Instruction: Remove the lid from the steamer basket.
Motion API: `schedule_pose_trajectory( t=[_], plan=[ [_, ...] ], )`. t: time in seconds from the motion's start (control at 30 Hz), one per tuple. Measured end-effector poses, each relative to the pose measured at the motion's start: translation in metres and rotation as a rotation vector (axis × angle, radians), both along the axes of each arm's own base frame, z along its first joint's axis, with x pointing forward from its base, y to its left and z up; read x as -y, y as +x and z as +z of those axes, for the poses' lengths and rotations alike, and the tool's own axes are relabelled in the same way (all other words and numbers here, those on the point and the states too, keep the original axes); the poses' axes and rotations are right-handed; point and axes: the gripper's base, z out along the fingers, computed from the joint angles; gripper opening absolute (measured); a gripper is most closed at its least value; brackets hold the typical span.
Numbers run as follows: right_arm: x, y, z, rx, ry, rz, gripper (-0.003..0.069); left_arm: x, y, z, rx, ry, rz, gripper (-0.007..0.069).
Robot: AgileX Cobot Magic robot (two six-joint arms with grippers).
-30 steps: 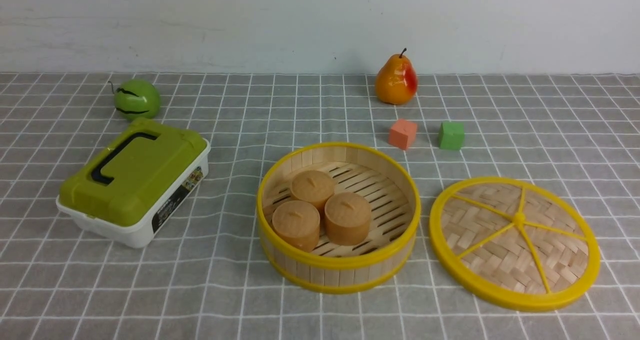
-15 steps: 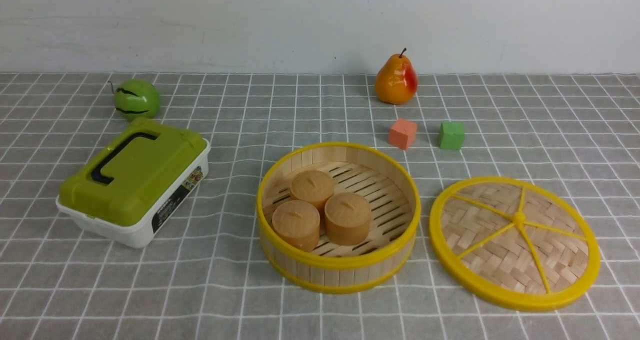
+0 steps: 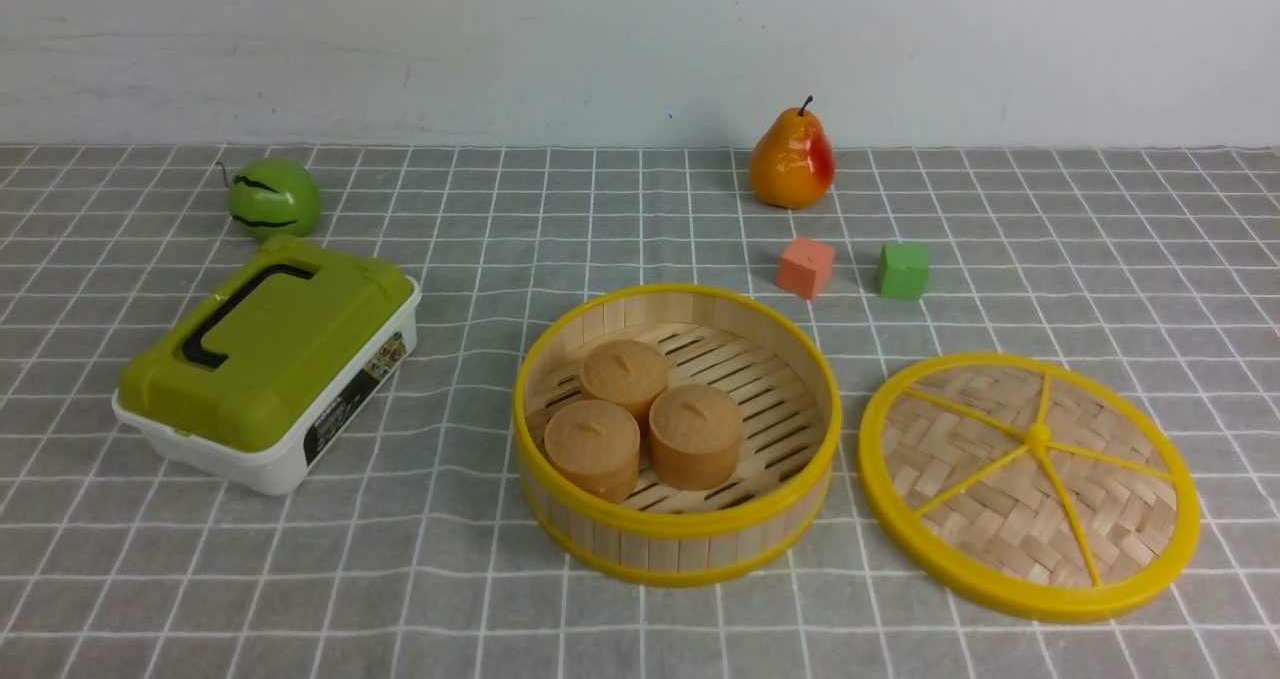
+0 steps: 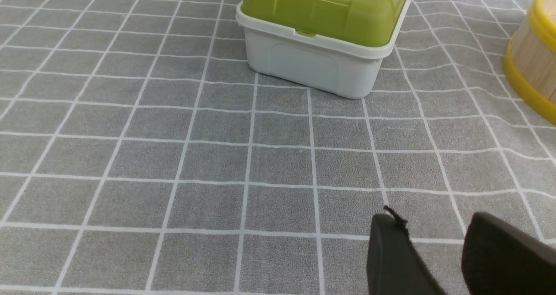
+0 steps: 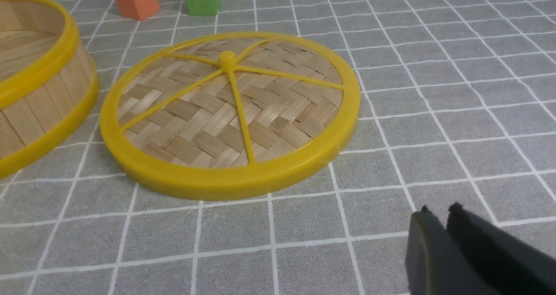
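Observation:
The steamer basket (image 3: pixel 680 551), pale bamboo with yellow rims, stands uncovered mid-table with three brown buns (image 3: pixel 694 435) inside. The lid (image 3: pixel 1030 486), a woven disc with yellow rim and spokes, lies flat on the cloth just right of the basket, apart from it. Neither arm shows in the front view. In the right wrist view my right gripper (image 5: pixel 439 210) hovers over bare cloth on the near side of the lid (image 5: pixel 230 112), fingers together and holding nothing. In the left wrist view my left gripper (image 4: pixel 430 225) is open over bare cloth, the basket wall (image 4: pixel 536 56) far off to one side.
A white box with an olive-green lid (image 3: pixel 265 359) sits at the left, a green round fruit (image 3: pixel 273 197) behind it. A pear (image 3: pixel 792 159), an orange cube (image 3: pixel 805 267) and a green cube (image 3: pixel 902 270) stand behind the basket and lid. A wall closes the back.

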Motion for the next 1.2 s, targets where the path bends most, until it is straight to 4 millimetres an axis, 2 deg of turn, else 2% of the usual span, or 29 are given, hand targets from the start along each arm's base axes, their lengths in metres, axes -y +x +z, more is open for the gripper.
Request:
schedule_pose_trajectory(
  t=[1.2],
  plan=[
    [-0.0001, 0.0000, 0.0000, 0.000, 0.002, 0.000, 0.0066, 0.0000, 0.0000, 0.0000, 0.000, 0.000, 0.000, 0.0239]
  ],
)
